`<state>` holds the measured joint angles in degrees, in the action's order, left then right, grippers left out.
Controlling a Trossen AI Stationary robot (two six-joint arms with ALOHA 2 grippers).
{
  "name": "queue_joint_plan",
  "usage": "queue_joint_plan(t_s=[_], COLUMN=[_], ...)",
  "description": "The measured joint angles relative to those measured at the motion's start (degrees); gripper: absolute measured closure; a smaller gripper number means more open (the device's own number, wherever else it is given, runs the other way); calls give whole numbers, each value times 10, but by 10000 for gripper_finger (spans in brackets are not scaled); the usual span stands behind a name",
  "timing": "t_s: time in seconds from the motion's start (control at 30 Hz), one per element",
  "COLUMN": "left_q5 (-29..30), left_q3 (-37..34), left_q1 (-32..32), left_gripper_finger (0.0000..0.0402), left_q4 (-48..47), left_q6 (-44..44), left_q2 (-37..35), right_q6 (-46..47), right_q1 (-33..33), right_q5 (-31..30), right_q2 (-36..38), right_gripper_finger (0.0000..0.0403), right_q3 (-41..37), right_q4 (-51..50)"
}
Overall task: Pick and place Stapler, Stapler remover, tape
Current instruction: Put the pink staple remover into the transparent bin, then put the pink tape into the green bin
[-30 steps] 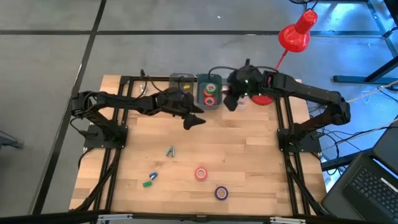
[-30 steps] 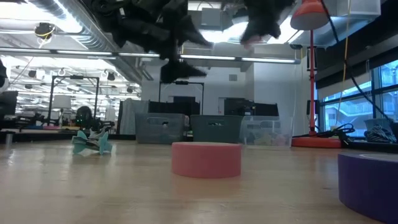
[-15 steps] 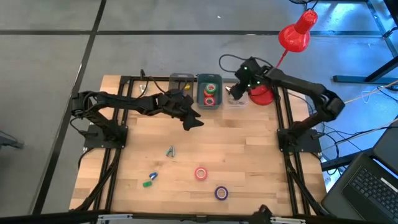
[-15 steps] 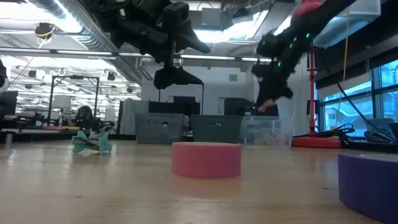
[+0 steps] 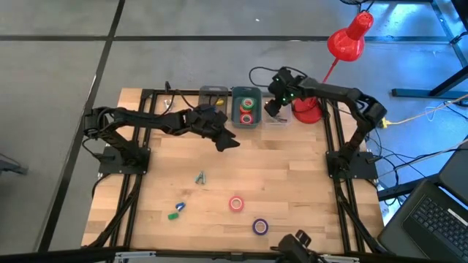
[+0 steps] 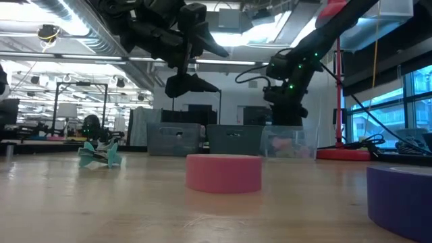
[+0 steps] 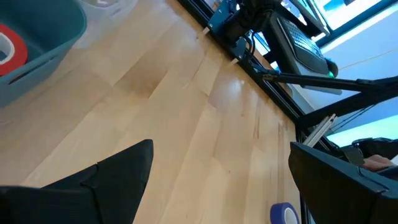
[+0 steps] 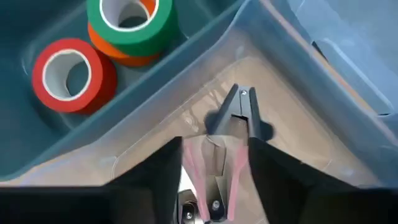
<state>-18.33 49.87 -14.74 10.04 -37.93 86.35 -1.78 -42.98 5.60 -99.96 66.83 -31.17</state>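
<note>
My right gripper (image 5: pixel 272 109) reaches down into the clear bin (image 5: pixel 278 119) at the table's far edge, opening to let go of a pink staple remover (image 8: pixel 214 165). A black staple remover (image 8: pixel 241 112) lies on that bin's floor. The teal bin (image 5: pixel 246 108) beside it holds green (image 8: pixel 129 18), orange (image 8: pixel 134 57) and red (image 8: pixel 68 74) tape rolls. On the table lie a red tape roll (image 5: pixel 236 204), a purple one (image 5: pixel 260 226) and a teal staple remover (image 5: pixel 200 177). My left gripper (image 5: pixel 227 140) hovers open above mid-table, empty. My right gripper is releasing the pink staple remover (image 8: pixel 214 165) from between its two fingers (image 8: pixel 168 180), coming from above and pointing down into the clear bin. Through the bin's wall the pink piece (image 6: pixel 290 144) shows low inside; whether it rests on the floor I cannot tell.
A grey bin (image 5: pixel 212 95) stands left of the teal one. A red lamp (image 5: pixel 347 40) has its base (image 5: pixel 307 113) right of the clear bin. Small blue and green pieces (image 5: pixel 175 212) lie near the front left. Bare wood stretches between the bins and the loose things.
My right gripper has come down from high above the far edge into the clear bin, carrying the pink staple remover with it. Its arm has swung closer to the far edge.
</note>
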Motion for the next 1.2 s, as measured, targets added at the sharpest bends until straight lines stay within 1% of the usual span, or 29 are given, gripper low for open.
queue_joint_plan(t_s=[0.13, 0.23, 0.3, 0.37, 0.43, 0.47, 0.53, 0.6, 0.67, 0.73, 0.83, 0.93, 1.0, 1.1, 1.2], left_q5=[3, 3, 1, 0, -1, -1, -1, 0, 2, 3, 2, 3, 3, 5, 21], left_q3=[0, 0, 0, 0, 0, 0, 0, 0, 0, 0, 0, 0, 0, 0, 0], left_q1=[0, 0, 0, 1, 3, 4, 4, 4, 4, 2, 0, 9, 31, 75, 123], left_gripper_finger=[41, 41, 41, 41, 41, 41, 41, 41, 41, 41, 41, 41, 41, 41, 41], left_q4=[0, 0, -2, -13, -27, -32, -39, -41, -40, -39, -40, -59, -81, -106, -109], left_q6=[1, 1, 4, 11, 16, 19, 26, 32, 40, 54, 67, 106, 164, 246, 273], left_q2=[0, 0, 0, 0, 0, 0, 0, 0, 0, 0, 0, 0, 0, 0, 5], right_q6=[1, 8, 9, 23, 41, 47, 69, 110, 178, 254, 361, 418, 433, 436, 438], right_q1=[0, 0, 2, 18, 50, 73, 129, 195, 269, 341, 436, 506, 536, 551, 543], right_q5=[-14, -10, 31, 89, 148, 165, 176, 169, 151, 117, 45, -39, -89, -159, -205], right_q2=[0, 4, 22, 62, 114, 141, 193, 244, 289, 319, 349, 351, 350, 348, 348], right_gripper_finger=[176, 157, 154, 157, 161, 163, 168, 172, 177, 181, 185, 188, 190, 190, 190], right_q3=[16, 32, 43, 46, 38, 30, 16, -3, -24, -41, -58, -62, -62, -62, -62], right_q4=[-9, -49, -91, -124, -147, -159, -188, -198, -188, -168, -141, -150, -151, -151, -151])
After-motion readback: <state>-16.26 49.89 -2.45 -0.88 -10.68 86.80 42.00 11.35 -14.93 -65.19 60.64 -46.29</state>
